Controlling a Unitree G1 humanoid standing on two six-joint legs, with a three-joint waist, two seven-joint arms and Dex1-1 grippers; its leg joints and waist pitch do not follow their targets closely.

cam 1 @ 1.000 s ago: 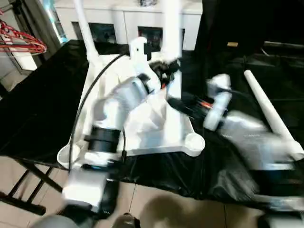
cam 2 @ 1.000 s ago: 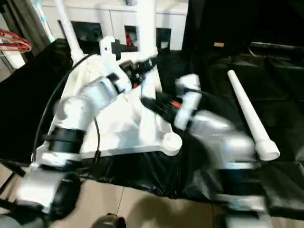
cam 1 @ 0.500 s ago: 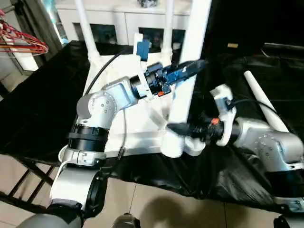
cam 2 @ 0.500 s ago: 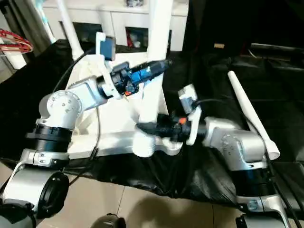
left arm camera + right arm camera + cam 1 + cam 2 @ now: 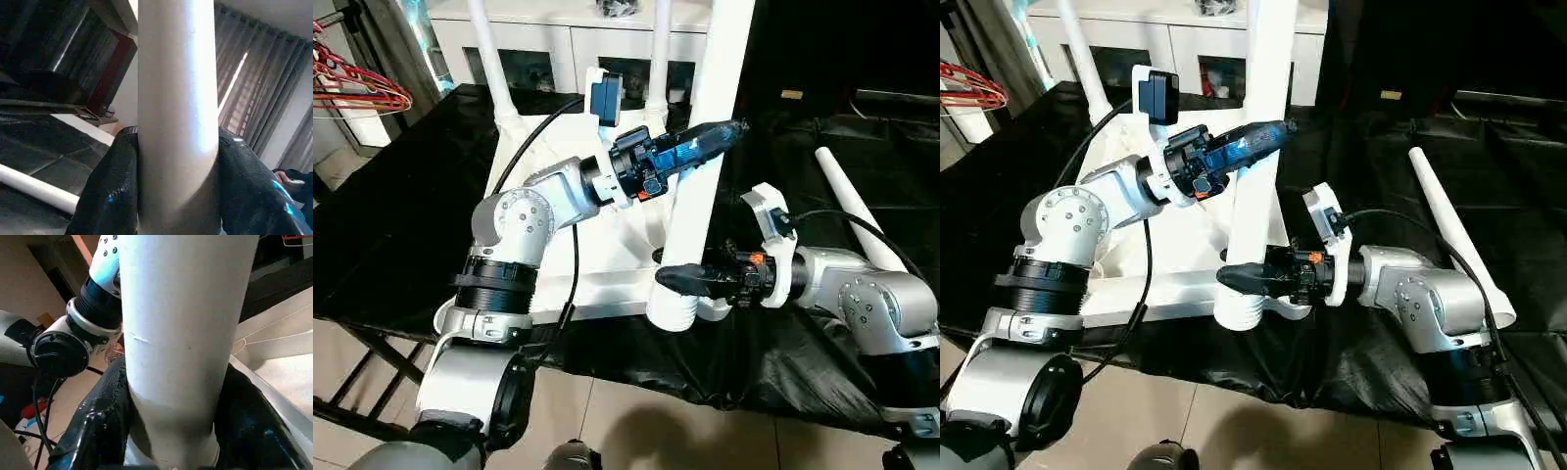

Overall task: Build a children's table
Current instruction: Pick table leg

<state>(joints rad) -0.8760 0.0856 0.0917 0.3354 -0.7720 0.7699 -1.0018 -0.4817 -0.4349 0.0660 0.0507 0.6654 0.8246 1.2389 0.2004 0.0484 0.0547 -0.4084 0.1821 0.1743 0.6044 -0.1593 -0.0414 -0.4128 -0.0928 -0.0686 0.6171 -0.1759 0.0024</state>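
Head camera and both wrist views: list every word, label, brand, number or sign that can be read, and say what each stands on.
No readable text in any view.
Small tan tag or sticker on the dark surface at the back: too small to read.
The held leg, the tabletop, the left hand and the right hand: no markings to be seen.

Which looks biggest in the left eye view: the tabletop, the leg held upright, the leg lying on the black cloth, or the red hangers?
1. tabletop
2. held leg, partly nearer the camera
3. lying leg
4. red hangers, cut by the edge

Both claws grip the held leg.
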